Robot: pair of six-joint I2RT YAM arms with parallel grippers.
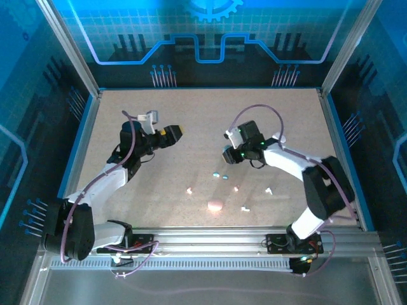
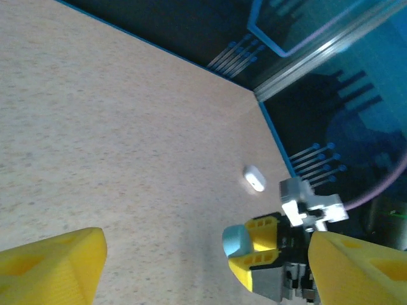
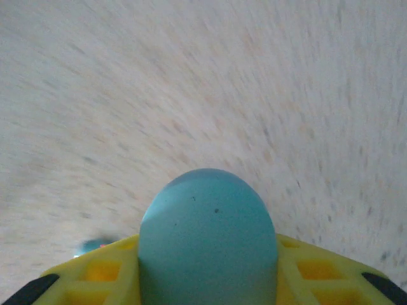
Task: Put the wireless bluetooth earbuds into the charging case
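Right wrist: right claw [image 3: 206, 274] grips blue case [image 3: 206, 222].

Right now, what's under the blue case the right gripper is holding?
Speckled tabletop shows beyond the blue case clamped in the right gripper, and a light blue earbud peeks out beside it. The spot straight beneath is covered by the case.
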